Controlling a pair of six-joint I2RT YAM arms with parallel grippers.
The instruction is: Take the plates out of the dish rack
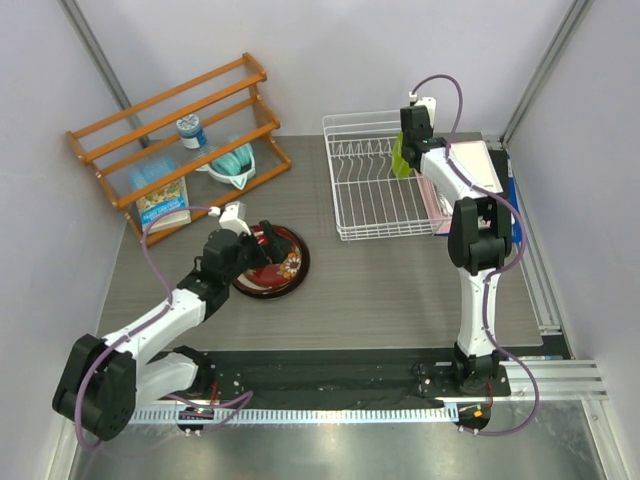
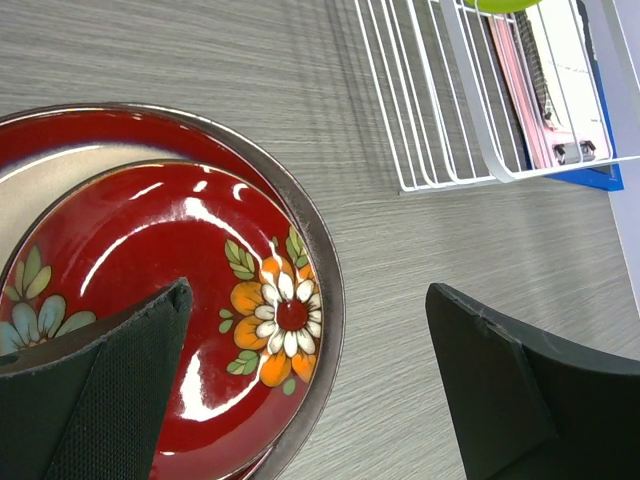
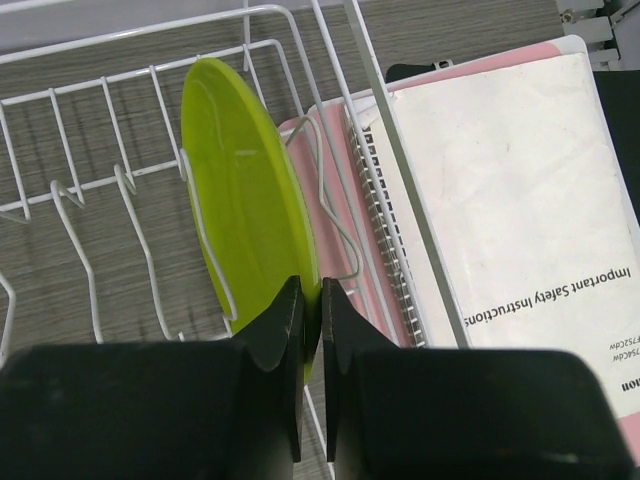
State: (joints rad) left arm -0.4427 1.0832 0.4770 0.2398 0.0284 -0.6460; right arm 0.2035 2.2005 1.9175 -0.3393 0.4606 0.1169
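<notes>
A small lime green plate (image 3: 250, 180) stands on edge between the tines of the white wire dish rack (image 3: 100, 170), at the rack's right end (image 1: 401, 158). My right gripper (image 3: 312, 300) is shut on the near rim of this plate, one finger on each face. On the table left of the dish rack (image 1: 370, 200) lies a stack of plates (image 1: 275, 262). A patterned dark red plate (image 2: 200, 260) is on top, then a red-rimmed cream one (image 2: 60, 170) and a dark-rimmed one (image 2: 328, 280). My left gripper (image 2: 308, 295) hangs open over the stack's right edge, holding nothing.
An orange wooden slatted shelf (image 1: 180, 130) at the back left holds a teal bowl-like item (image 1: 232, 165), a small jar (image 1: 190, 130) and a booklet (image 1: 165, 205). A white instruction manual on a pink spiral notebook (image 3: 500, 200) lies right against the rack's right side.
</notes>
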